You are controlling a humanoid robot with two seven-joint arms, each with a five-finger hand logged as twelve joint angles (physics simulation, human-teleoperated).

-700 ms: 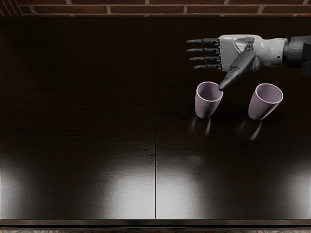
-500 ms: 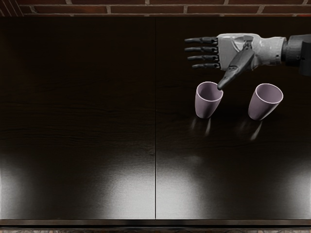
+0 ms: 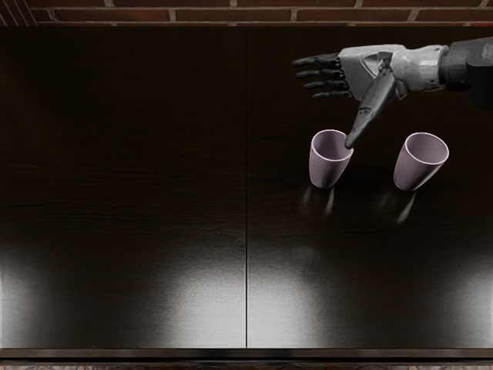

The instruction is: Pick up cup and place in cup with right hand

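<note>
From here I see 2 mauve cups upright on the dark counter (image 3: 123,193), a little apart. The right hand (image 3: 370,73) is released, its 4 fingers (image 3: 323,75) outstretched, thumb (image 3: 370,112) angled down to the rim of the left cup (image 3: 327,166). The right cup (image 3: 416,169) stands beside it, outside the hand.

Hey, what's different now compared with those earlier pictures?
The right hand has turned a little: its palm and wrist have shifted toward the top of the picture, its four fingers look closer together, and its thumb tip has edged slightly down at the rim of the left-hand cup. Nothing was grasped or released. Both that cup and the right-hand cup stayed where they were.
</note>
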